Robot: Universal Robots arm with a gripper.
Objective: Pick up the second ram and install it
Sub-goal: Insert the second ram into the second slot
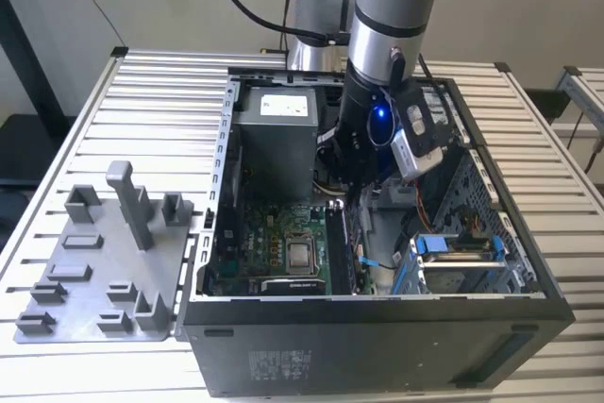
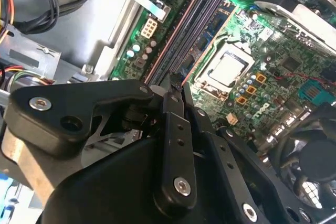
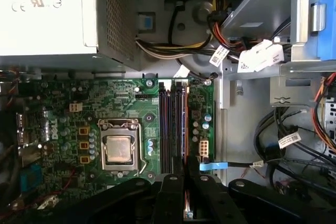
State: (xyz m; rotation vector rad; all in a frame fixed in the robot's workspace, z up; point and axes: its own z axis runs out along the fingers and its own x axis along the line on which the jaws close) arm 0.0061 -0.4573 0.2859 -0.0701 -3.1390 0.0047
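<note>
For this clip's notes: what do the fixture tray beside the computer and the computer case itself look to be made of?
The fixture tray looks like matte grey plastic: uniform dull colour, blocky moulded posts, no glints. The computer case looks like sheet metal, painted or coated black outside, with bare silvery folded panels inside; thin bent edges suggest steel, though the alloy can't be told.

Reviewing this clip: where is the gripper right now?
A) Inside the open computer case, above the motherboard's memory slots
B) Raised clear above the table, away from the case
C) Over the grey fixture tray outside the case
A: in the exterior view the gripper reaches down inside the open computer case, and in the first wrist view it sits right over the memory slots on the motherboard.
</note>
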